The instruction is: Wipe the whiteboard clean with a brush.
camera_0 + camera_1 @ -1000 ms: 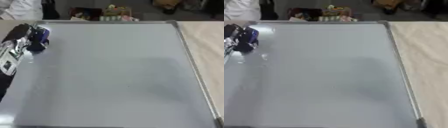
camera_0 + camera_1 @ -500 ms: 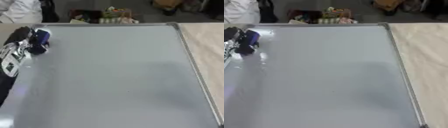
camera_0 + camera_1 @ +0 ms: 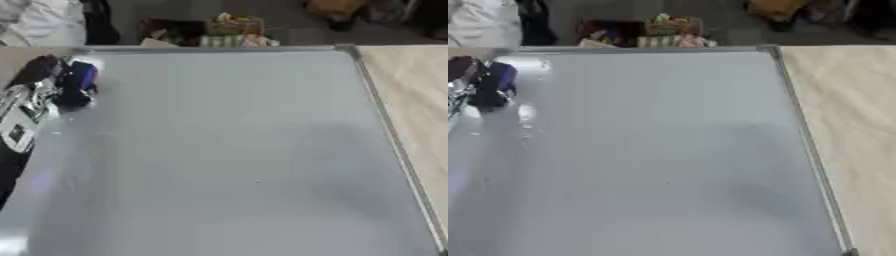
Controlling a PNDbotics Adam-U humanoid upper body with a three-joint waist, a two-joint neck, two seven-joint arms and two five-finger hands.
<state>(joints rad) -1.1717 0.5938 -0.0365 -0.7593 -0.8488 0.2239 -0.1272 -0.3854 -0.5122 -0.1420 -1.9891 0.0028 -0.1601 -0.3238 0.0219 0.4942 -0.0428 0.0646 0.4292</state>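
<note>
The whiteboard (image 3: 236,150) fills most of both views, grey-white with a metal frame, and I see no marks on it apart from a tiny speck near the middle. A dark blue brush (image 3: 77,84) sits at the board's upper left. My left hand (image 3: 39,87) comes in from the left edge with its fingers curled round the brush, pressing it against the board. The left forearm (image 3: 16,132) runs down along the left edge. My right hand shows in neither view.
Creased cream cloth (image 3: 411,90) lies to the right of the board's frame. Beyond the far edge stands a box with colourful small items (image 3: 223,35), and a person's white sleeve (image 3: 39,22) shows at the upper left.
The whole picture has drifted down a little, so the camera has tilted. The left hand and brush stay at the board's upper left corner, with little movement of their own.
</note>
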